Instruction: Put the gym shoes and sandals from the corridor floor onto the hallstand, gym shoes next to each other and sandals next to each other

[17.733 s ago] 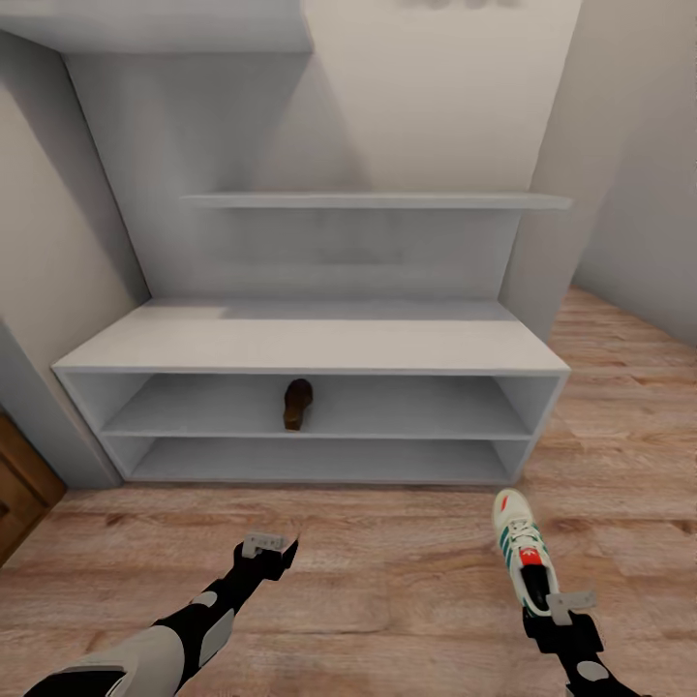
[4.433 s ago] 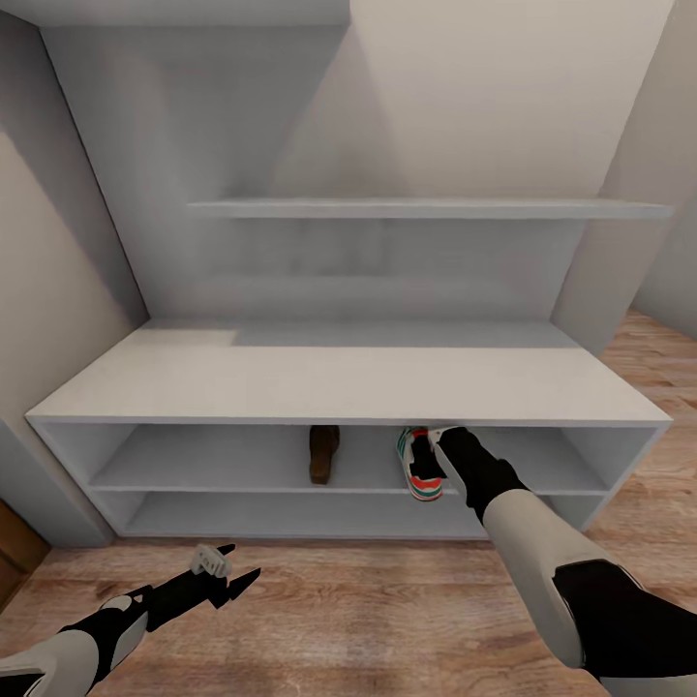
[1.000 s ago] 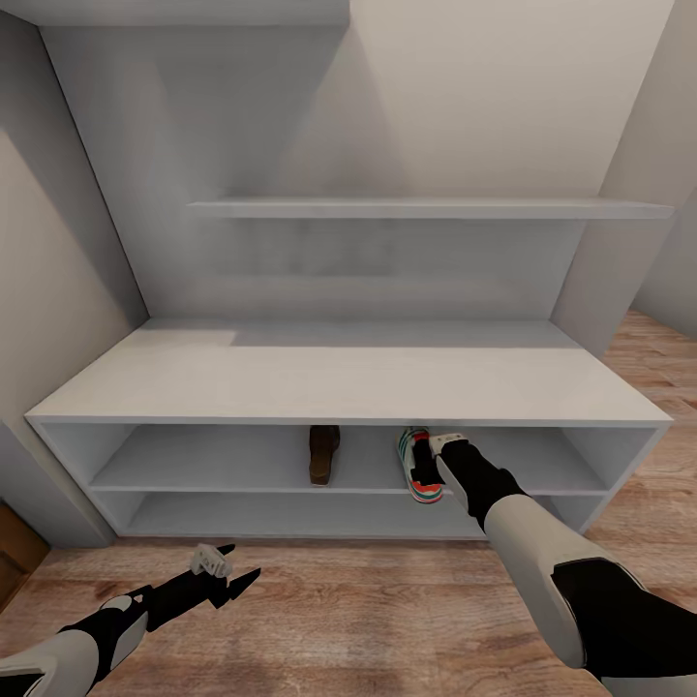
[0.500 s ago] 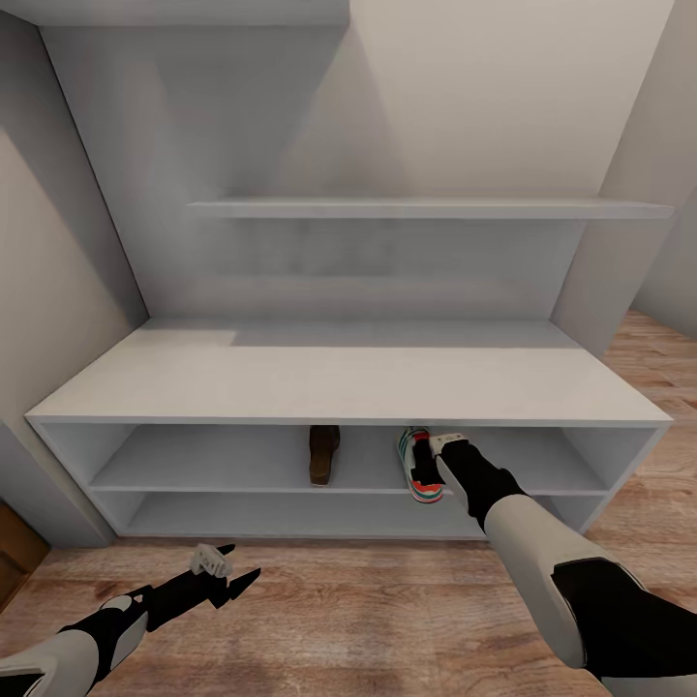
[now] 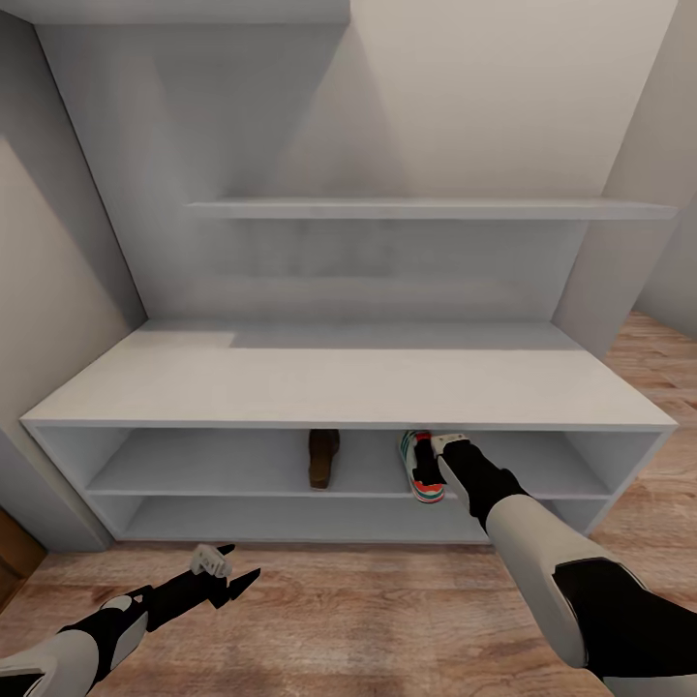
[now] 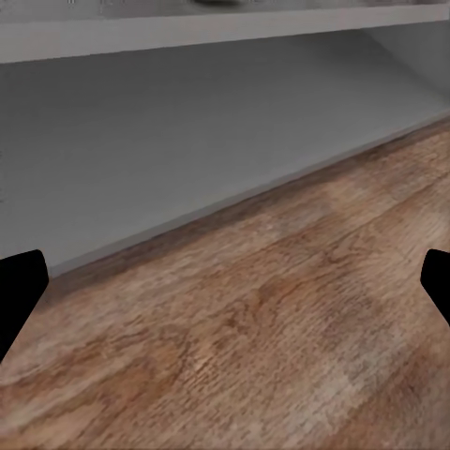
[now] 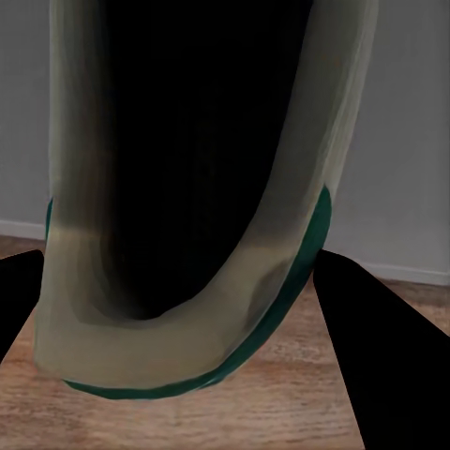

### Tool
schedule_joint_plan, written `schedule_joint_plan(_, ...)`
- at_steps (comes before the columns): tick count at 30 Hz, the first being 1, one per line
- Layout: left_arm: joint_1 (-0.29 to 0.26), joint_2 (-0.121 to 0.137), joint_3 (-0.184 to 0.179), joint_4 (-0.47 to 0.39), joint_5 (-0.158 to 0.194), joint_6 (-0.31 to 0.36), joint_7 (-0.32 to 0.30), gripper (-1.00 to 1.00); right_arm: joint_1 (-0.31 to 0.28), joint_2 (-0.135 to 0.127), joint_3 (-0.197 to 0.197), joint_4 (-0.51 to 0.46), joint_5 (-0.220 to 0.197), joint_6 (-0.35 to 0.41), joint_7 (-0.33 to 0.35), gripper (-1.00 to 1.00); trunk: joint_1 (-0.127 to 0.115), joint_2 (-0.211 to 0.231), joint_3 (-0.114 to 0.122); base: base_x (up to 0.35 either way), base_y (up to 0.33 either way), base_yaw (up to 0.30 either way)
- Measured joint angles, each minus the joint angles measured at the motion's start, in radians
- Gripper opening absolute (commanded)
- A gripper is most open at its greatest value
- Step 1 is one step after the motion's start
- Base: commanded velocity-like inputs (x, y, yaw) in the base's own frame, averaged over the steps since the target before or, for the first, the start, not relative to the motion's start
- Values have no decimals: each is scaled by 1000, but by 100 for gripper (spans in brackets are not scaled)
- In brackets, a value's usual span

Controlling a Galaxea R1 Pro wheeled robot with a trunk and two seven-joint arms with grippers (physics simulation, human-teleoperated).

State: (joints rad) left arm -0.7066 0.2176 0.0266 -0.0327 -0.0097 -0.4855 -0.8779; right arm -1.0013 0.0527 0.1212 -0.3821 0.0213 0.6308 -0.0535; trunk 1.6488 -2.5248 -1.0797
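A pale grey corridor nook with plain walls stands over the corridor floor (image 5: 387, 600) of light brown planks. Against the back wall sits the hallstand (image 5: 348, 382), a wide bench with two open shelves below and a floating shelf (image 5: 426, 208) above.

On the upper open shelf, one dark brown sandal (image 5: 323, 456) lies near the middle, toe inward. To its right, apart from it, one gym shoe (image 5: 418, 467) juts out with its striped heel past the shelf's front edge. The right gripper (image 5: 438, 463) is at that heel; in the right wrist view the shoe's dark opening (image 7: 187, 187) sits between the two black fingers (image 7: 375, 356), but whether the jaws are clamped on the rim or already slack I cannot tell. The left gripper (image 5: 218, 571) hovers low over the floor before the bottom shelf with its jaws spread and nothing between them.

The step in hand looks like setting this shoe down. It would go best by letting go only once the sole lies flat and fully on the shelf, then drawing the arm straight back, leaving free shelf on either side for the matching shoe and sandal.

No brand mark, label or writing can be read anywhere.
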Motion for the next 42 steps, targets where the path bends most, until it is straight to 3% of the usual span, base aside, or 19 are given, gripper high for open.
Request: schedule_joint_plan(42,0,0,0,0,0,0,0,100,0,-1,0,0,0,0,0,-100,0,0,0,27,0,0)
